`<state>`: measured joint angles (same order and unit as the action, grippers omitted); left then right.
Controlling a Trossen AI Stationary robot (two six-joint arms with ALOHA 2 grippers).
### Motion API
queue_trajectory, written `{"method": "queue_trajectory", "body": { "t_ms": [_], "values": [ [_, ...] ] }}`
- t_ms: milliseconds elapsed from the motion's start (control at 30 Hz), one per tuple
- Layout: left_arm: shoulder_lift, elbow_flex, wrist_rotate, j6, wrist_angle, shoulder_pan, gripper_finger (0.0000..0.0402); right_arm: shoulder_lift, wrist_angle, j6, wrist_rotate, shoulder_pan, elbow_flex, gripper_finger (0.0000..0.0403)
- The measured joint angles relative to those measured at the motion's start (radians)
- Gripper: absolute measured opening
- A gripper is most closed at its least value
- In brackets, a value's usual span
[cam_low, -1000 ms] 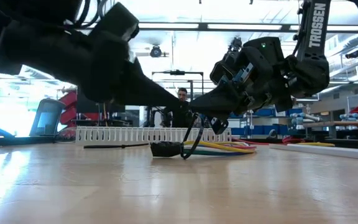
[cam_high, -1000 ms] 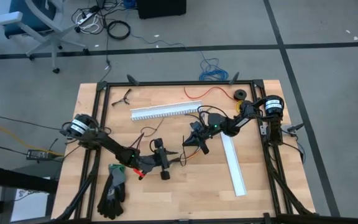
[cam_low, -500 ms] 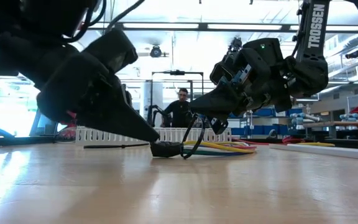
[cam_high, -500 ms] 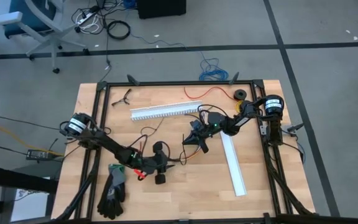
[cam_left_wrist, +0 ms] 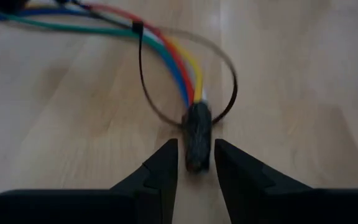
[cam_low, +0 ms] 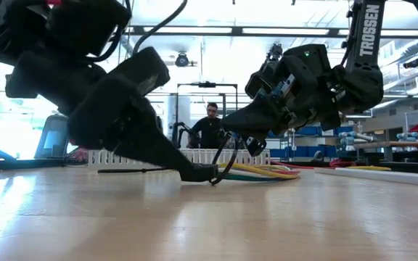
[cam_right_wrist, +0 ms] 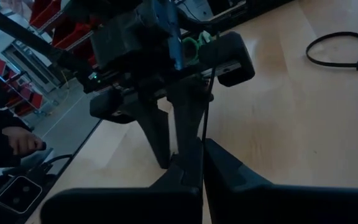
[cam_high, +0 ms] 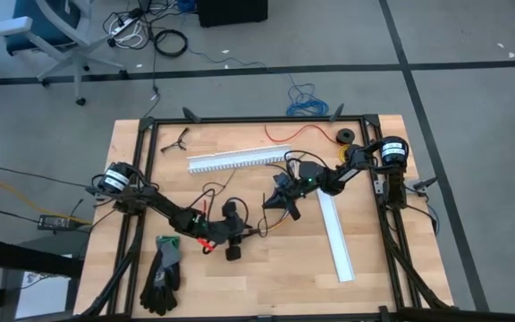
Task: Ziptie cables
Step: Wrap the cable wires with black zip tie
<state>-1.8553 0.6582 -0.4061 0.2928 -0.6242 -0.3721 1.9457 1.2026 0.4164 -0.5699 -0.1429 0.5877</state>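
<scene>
The cables [cam_left_wrist: 178, 68] are thin yellow, blue, red and green wires lying on the table and ending at a small dark connector [cam_left_wrist: 197, 127]. A black ziptie loop [cam_left_wrist: 232, 81] circles the wires just behind the connector. My left gripper [cam_left_wrist: 196, 152] is low at the table [cam_high: 240, 230], open, with one fingertip close on each side of the connector. My right gripper [cam_right_wrist: 202, 155] hovers above the bundle [cam_low: 227, 130] and is shut on the ziptie's strap. My left gripper comes level along the table at the connector's [cam_left_wrist: 197, 143] free end, with a finger on each side; whether the fingers touch it I cannot tell. My right gripper pinches the ziptie's thin strap [cam_right_wrist: 205, 118] between its two fingers, held above the table. The loop [cam_low: 227, 159] hangs below the gripper, down to the wires.
A long white slotted channel [cam_high: 240, 159] lies toward the far edge and a second white piece [cam_high: 336, 234] lies to the right. Black gloves [cam_high: 161, 268] sit near the left corner. A spare ziptie loop [cam_right_wrist: 340, 50] lies on the wood. A person [cam_low: 210, 127] stands in the room beyond.
My left gripper has come down to the table top and moved up to the connector, so its fingertips now stand on either side of it. The cables and the ziptie loop have stayed in place.
</scene>
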Motion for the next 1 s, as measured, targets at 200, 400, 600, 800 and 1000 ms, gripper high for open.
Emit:
{"method": "queue_trajectory", "body": {
  "t_ms": [200, 400, 600, 800, 1000],
  "values": [
    [0.0, 0.0, -0.003, 0.005, -0.034, 0.001, 0.0117, 0.0, 0.0, 0.0, -0.01, 0.0, 0.0, 0.0],
    [0.0, 0.0, -0.006, 0.048, 0.005, 0.013, 0.0138, 0.0, 0.0, 0.0, -0.009, 0.0, 0.0, 0.0],
    [0.0, 0.0, -0.003, 0.037, -0.001, 0.013, 0.0136, 0.0, 0.0, 0.0, -0.009, 0.0, 0.0, 0.0],
    [0.0, 0.0, 0.003, 0.029, -0.008, 0.011, 0.0046, 0.0, 0.0, 0.0, -0.009, 0.0, 0.0, 0.0],
    [0.0, 0.0, 0.027, 0.031, -0.012, 0.006, 0.0004, 0.0, 0.0, 0.009, -0.01, 0.0, 0.0, 0.0]
  ]
}}
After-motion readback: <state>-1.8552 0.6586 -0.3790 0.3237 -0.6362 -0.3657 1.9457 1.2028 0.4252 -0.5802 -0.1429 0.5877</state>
